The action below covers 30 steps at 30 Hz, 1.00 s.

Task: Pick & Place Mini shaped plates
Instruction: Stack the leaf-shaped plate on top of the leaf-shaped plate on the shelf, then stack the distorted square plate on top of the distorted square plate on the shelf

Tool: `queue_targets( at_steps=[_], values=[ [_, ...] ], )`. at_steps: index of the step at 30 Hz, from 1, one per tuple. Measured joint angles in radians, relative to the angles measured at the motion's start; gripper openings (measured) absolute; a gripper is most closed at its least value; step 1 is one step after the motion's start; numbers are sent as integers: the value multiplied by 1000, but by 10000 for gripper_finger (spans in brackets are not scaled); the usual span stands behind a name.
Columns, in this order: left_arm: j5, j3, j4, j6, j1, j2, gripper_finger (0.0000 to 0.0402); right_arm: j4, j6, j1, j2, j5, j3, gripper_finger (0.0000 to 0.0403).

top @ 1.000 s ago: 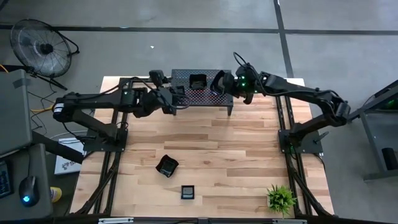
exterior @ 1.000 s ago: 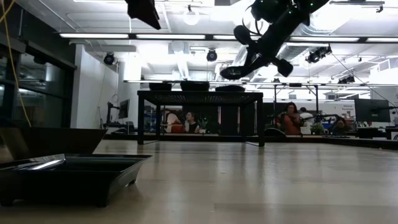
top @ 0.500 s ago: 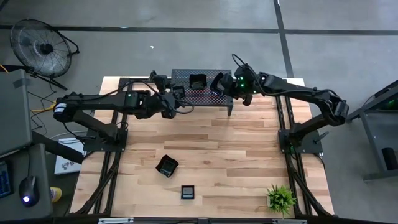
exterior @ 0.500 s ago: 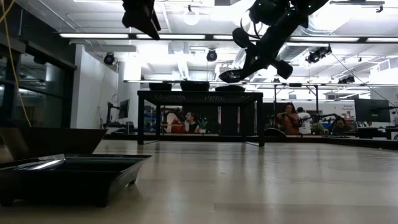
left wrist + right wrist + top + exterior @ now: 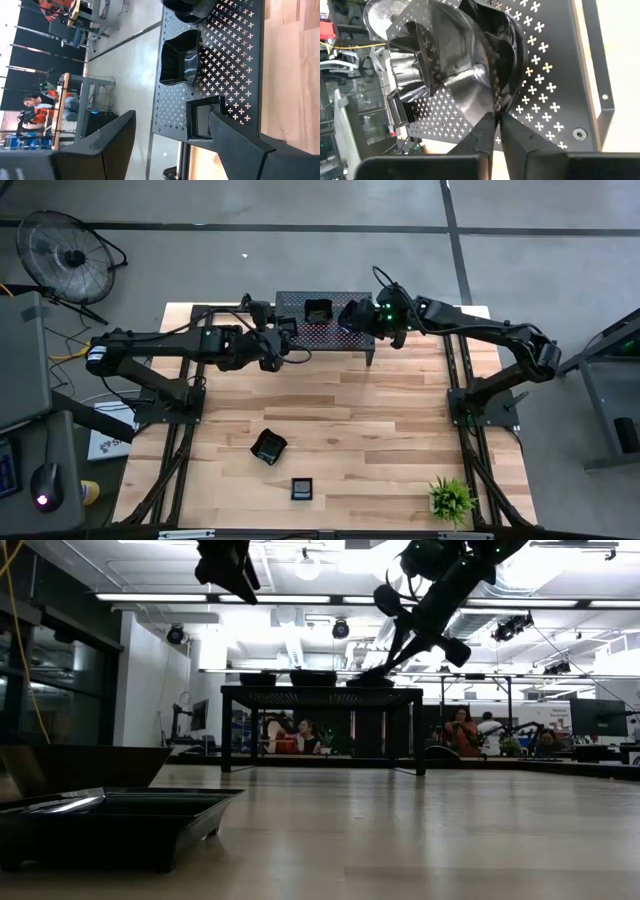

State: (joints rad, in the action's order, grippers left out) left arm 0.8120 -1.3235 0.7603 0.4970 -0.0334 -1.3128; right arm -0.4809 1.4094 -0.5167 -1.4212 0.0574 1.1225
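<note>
Glossy black plastic fills the right wrist view: a round-edged mini plate rests on the perforated metal stand, and the right gripper pinches its thin rim between 2 fingers that sit almost together. In the high view the right gripper is over the right part of the stand, which is at the far edge of the wooden table. The low view shows this arm slanting down from above, with the plate lying flat on the stand top.

The left gripper hovers by the stand's left end with its fingers spread wide and nothing between them. Its wrist view looks across the stand's cross-shaped holes at a small square plate near one end, a deeper plate next along, and part of a 3rd at the picture's edge.

In the high view, 2 more plates lie on the near part of the table, well apart from the stand: a rounded plate and, nearer the front edge, a small square plate. A small green plant is at the front right corner. The low view shows a wide shallow plate right next to the camera, and people seated in the room behind.
</note>
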Motion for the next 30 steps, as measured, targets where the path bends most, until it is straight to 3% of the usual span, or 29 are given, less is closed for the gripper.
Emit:
queue_targets(
  at_steps=[8,15,23,30],
  values=[
    [-2,0,0,0,0,0,248,22,-11,0,0,-23,0,75],
    [-4,0,16,-3,0,3,248,37,-113,0,7,-25,0,92],
    [-105,-1,101,-67,0,23,248,36,-251,15,89,-37,0,92],
    [-241,0,205,-83,1,34,248,37,-390,70,218,-148,0,92]
  ],
)
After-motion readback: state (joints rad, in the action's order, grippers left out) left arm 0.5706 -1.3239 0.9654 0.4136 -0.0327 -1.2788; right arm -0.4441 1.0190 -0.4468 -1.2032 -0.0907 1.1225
